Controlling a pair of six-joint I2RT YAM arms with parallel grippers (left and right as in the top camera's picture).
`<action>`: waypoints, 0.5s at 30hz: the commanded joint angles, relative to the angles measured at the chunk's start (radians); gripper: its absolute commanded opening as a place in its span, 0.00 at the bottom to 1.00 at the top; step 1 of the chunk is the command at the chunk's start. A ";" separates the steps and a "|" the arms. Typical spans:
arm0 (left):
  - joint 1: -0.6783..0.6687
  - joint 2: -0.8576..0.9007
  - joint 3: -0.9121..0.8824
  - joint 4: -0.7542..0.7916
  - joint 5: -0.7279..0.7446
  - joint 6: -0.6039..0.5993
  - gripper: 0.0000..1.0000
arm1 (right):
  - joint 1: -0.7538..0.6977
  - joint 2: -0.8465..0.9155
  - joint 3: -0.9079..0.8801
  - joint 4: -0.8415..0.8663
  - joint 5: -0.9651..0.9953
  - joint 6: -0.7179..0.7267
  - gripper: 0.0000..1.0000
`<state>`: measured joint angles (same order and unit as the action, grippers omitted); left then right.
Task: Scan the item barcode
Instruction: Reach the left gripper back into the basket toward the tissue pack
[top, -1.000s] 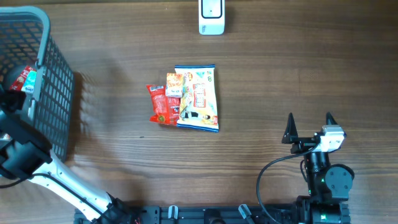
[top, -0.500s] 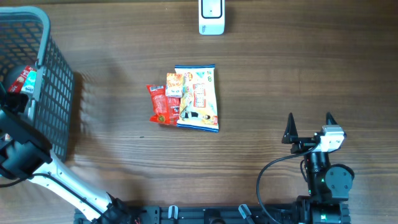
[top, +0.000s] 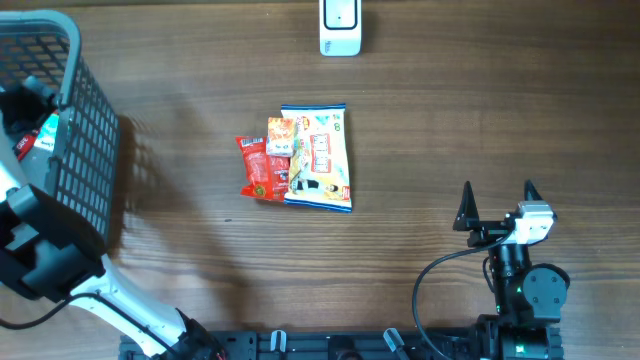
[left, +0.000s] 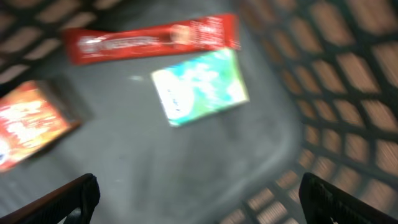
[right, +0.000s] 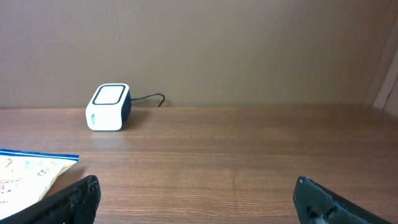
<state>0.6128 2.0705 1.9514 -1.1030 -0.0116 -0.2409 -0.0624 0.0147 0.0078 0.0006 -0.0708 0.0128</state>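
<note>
one pincer (left: 198, 198), the left, has risen and shifted toward the back of the basket (top: 96, 150).

Worktop (top: 480, 120): brown wood grain, smooth, satin sheen. Basket (top: 90, 130): grey plastic mesh, matt; floor inside smooth, dull grey. Scanner (top: 340, 28): white moulded plastic, smooth, slight gloss. Bag (top: 320, 160) and red packet (top: 258, 170): printed plastic film, glossy, lightly crinkled. Red stick (left: 155, 38) in basket: shiny film. Green box (left: 199, 87): looks like coated card, too blurred to confirm. Right hand (top: 498, 198): black matt plastic. Wall (right: 249, 50): flat matt brown, board-like.
</note>
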 joint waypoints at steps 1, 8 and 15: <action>0.001 0.041 -0.002 0.007 0.017 0.080 1.00 | -0.004 -0.005 -0.003 0.003 -0.008 -0.010 1.00; 0.002 0.129 -0.003 0.017 0.014 0.212 0.92 | -0.004 -0.005 -0.003 0.003 -0.008 -0.011 1.00; 0.003 0.187 -0.003 0.076 -0.006 0.265 0.86 | -0.004 -0.005 -0.003 0.003 -0.008 -0.010 1.00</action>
<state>0.6117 2.2303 1.9514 -1.0454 -0.0021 -0.0364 -0.0624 0.0147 0.0078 0.0006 -0.0708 0.0128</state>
